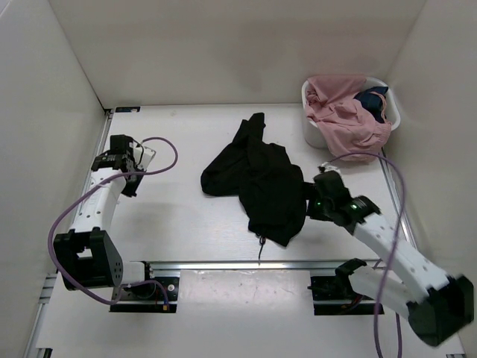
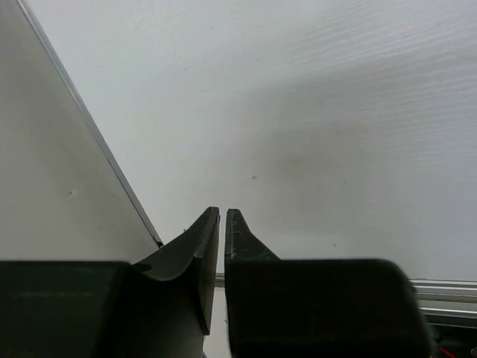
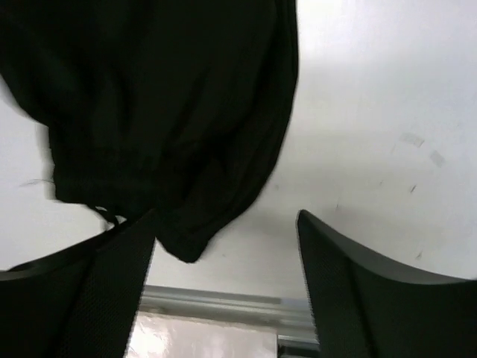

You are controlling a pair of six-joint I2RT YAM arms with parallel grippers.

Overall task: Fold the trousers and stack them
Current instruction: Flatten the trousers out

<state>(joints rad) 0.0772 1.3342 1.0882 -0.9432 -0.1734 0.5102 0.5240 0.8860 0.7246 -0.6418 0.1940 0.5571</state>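
Observation:
The black trousers (image 1: 261, 179) lie crumpled in the middle of the white table, one leg reaching toward the back. In the right wrist view the trousers (image 3: 164, 97) fill the upper left. My right gripper (image 1: 307, 201) sits at their right edge. In its own view the right gripper (image 3: 226, 220) is open, and a fold of the cloth hangs beside the left finger (image 3: 127, 261) without being pinched. My left gripper (image 1: 125, 149) is far off at the table's left side. In the left wrist view the left gripper (image 2: 222, 212) is shut over bare table, with only a thin slit between its fingers.
A white basket (image 1: 309, 133) at the back right holds a pink garment (image 1: 346, 119) and a small dark blue garment (image 1: 373, 101). A metal rail (image 1: 253, 265) runs along the near edge. White walls close in the table on the left, back and right.

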